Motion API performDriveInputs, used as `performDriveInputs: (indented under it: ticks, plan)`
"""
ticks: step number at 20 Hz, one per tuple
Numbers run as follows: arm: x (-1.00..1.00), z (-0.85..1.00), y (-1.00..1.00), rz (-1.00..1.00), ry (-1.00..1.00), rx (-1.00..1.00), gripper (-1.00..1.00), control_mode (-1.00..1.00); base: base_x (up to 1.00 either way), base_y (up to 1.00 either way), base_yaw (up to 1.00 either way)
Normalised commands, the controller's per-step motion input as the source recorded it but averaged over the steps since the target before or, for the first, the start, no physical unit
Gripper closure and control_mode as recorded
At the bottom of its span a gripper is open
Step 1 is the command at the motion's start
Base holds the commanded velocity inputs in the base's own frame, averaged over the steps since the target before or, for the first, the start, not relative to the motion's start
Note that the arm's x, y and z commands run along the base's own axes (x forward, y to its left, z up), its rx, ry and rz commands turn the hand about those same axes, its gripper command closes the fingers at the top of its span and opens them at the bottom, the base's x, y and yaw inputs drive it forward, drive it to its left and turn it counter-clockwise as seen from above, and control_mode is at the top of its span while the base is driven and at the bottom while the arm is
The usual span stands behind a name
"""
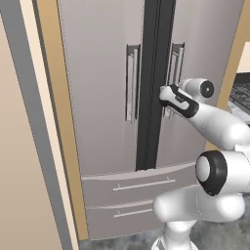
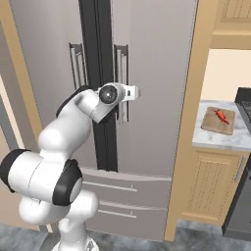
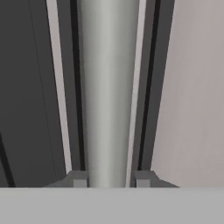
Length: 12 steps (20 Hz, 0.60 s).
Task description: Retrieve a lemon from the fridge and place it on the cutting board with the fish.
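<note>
in the left base view the fridge (image 1: 107,122) stands shut between tan side panels, its two grey doors meeting at a black centre seam, with two drawers (image 1: 141,188) below, each with a horizontal bar pull. the left door handle (image 1: 131,83) is a bare vertical bar just left of the seam. just right of the seam, the gripper (image 1: 165,96) reaches the right door handle (image 1: 175,63) at about mid-height of the bar, the white arm (image 1: 215,122) rising from the lower right. in the hand view the handle bar (image 3: 107,87) runs straight up between the two dark fingertips (image 3: 78,179), which sit close against its two sides, so the jaws are drawn in narrow around the bar and appear to clamp it; the pale door face lies to the right of the bar there. in the right base view the hand meets that same handle (image 2: 122,63) from the left. farther right, past the tan cabinet post, the cutting board (image 2: 218,120) lies flat on the marble tabletop (image 2: 211,139) above a tan cabinet door (image 2: 213,186), with the reddish fish (image 2: 222,115) lying on top of it. the lemon cannot be seen, and both fridge doors are closed.
</note>
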Motion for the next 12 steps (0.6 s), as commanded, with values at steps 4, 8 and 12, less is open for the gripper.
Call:
performDriveInputs:
  ticks: [4, 8, 12]
  plan:
    - [-0.23, 0.07, 0.0, 0.0, 0.0, 0.0, 1.0, -1.0, 0.0, 0.0, 0.0]
    - [-0.76, 0.19, -0.3, 0.0, 0.0, 0.01, 1.0, -1.0, 0.0, 0.0, 0.0]
    - [-0.97, 0.29, -0.72, 0.0, 0.0, 0.05, 1.0, -1.0, 0.0, 0.0, 0.0]
